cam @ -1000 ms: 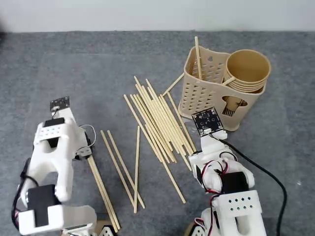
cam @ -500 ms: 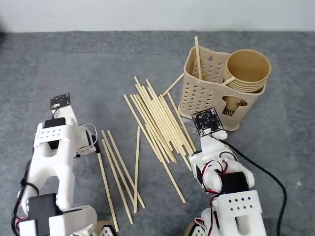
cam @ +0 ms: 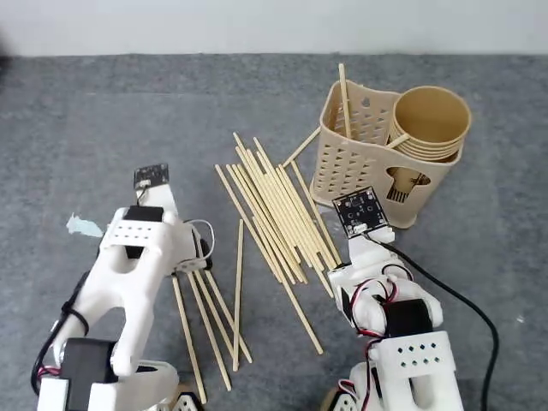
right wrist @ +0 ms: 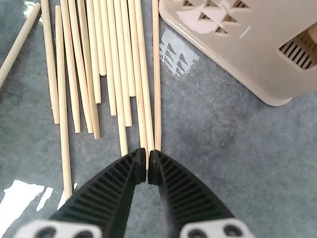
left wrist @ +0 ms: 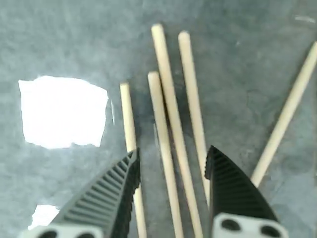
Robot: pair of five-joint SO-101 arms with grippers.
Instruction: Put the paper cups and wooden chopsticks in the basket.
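A loose pile of wooden chopsticks (cam: 274, 205) lies mid-table. A few more chopsticks (cam: 214, 308) lie by the left arm. My left gripper (left wrist: 171, 156) hovers open just above these, with two or three chopsticks (left wrist: 166, 124) between its fingers (left wrist: 119, 188). The beige basket (cam: 355, 163) stands at the back right. It holds a stack of paper cups (cam: 432, 120) and an upright chopstick (cam: 344, 98). My right gripper (right wrist: 147, 158) is shut and empty at the near ends of the pile's chopsticks (right wrist: 116, 74), close to the basket (right wrist: 257, 44).
A small pale blue scrap (cam: 84, 226) lies on the grey mat left of the left arm. A black cable (cam: 467, 304) runs from the right arm toward the right edge. Bare mat stretches across the back left.
The left arm has swung right and forward over the loose chopsticks, which shifted a little. The pale scrap came into sight. The right arm has not moved.
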